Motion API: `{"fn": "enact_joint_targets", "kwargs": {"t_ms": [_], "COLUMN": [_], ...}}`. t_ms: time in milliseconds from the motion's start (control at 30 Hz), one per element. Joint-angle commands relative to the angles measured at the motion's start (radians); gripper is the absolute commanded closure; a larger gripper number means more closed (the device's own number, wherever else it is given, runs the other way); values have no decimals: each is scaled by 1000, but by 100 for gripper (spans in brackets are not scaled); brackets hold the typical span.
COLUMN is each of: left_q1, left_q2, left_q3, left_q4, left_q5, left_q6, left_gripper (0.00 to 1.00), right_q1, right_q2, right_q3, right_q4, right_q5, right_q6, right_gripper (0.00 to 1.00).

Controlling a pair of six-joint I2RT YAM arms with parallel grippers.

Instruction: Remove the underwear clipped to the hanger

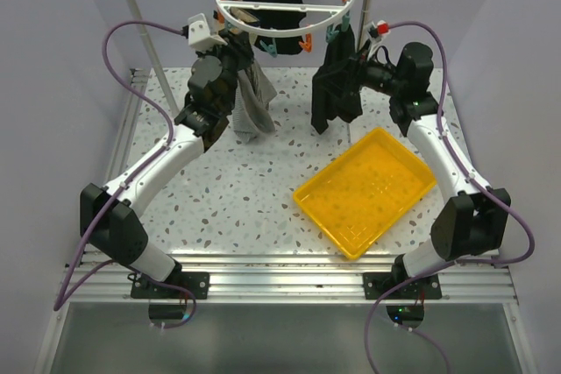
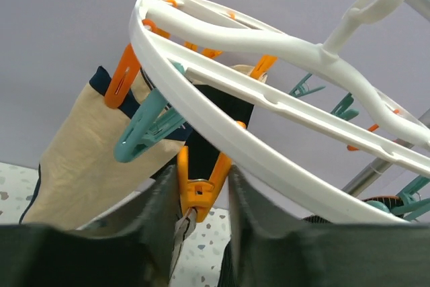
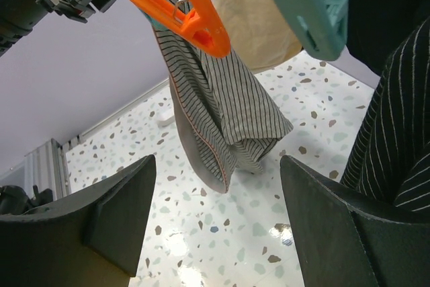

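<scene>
Left wrist view: the left gripper (image 2: 201, 173) presses its two dark fingers against both sides of an orange plastic peg (image 2: 199, 189) that hangs from the round white plastic drying hanger (image 2: 222, 109).
The right gripper (image 3: 216, 162) stands wide open, holding nothing, beside black underwear (image 1: 337, 85). A beige garment (image 2: 87, 159) and a grey-and-white striped garment (image 3: 222, 119) hang clipped above the speckled white tabletop (image 1: 228, 199), near a yellow plastic tray (image 1: 364, 192). Pale lilac walls (image 1: 53, 41) close in the scene.

I count one round white hanger (image 2: 302, 52), one yellow tray (image 1: 368, 186), and four pieces of underwear: one grey striped piece (image 1: 250, 107), one beige piece (image 2: 87, 159), one black piece (image 1: 337, 85) on the right, and another black piece (image 1: 272, 2) at the far middle. The pegs (image 2: 144, 132) crowd beyond counting. One orange peg (image 2: 201, 189) sits between my left fingers (image 2: 154, 226).
</scene>
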Motion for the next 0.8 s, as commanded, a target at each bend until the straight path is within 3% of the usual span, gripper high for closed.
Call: {"fn": "enact_joint_targets", "kwargs": {"t_ms": [0,267,367,400,500,567,767], "left_q1": [-5,-6,-5,-6,-6,-6,-5], "left_q2": [-2,-19,-31,-38,-58,-77,-151], "left_q3": [7,-22,-31,-34,-45,-57,-108], "left_q4": [95,116,116,115,103,90,58], "left_q5": [-13,2,10,16,28,37,122], "left_q6": [31,39,33,30,28,27,34], "left_gripper": [74,94,80,66,41,31,14], "right_q1": [6,6,4,6,4,6,4], "right_q2": [-46,-55,-60,-60,-63,-64,-79], "right_q3": [-10,-29,-32,-33,-35,-33,-33], "right_q4": [37,29,26,23,4,-9,-78], "right_q5": [12,13,10,9,-4,-20,-92], "right_q6": [6,-11,-17,-20,-43,-77,-186], "right_gripper": [22,22,22,22,22,21,18]}}
